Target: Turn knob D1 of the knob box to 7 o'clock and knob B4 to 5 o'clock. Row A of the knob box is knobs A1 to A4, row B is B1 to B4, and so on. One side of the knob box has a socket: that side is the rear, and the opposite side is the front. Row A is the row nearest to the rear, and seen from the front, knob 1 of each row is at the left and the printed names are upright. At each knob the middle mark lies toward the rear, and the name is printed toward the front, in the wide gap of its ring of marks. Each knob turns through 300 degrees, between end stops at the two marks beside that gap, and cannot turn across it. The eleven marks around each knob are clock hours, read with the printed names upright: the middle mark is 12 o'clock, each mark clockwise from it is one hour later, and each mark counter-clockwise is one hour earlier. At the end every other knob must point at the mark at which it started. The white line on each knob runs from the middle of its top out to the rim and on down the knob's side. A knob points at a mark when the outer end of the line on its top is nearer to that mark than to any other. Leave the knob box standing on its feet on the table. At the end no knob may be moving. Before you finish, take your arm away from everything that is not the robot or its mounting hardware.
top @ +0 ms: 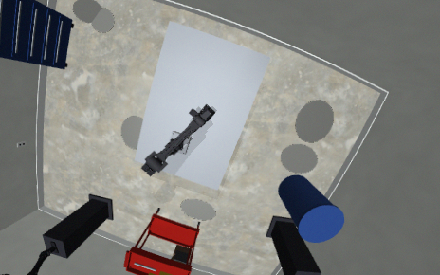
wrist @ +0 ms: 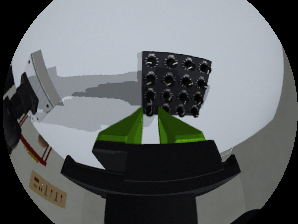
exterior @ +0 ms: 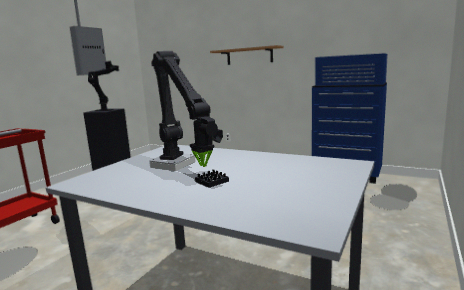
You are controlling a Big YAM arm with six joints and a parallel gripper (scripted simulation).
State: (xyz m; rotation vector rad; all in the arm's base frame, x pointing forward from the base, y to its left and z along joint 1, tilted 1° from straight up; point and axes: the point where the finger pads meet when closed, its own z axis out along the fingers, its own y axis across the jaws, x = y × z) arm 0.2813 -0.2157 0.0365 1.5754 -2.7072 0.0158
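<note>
"Where's the knob box [exterior: 212, 179] [wrist: 175, 82]?"

"Flat on the table [top: 204, 95] [exterior: 215, 200] [wrist: 105, 40], in from its edges, near the arm's base [exterior: 161, 165] [wrist: 46, 80]."

"And the fingers [exterior: 203, 159]?"

"Narrowly parted, holding nothing, pointing down above the box."

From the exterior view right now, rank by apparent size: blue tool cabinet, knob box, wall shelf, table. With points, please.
1. Table [top: 213, 71] [exterior: 275, 200] [wrist: 240, 35]
2. Blue tool cabinet [top: 21, 30] [exterior: 347, 115]
3. Wall shelf [exterior: 247, 49] and knob box [exterior: 212, 179] [wrist: 160, 72]: too close to rank.
</note>
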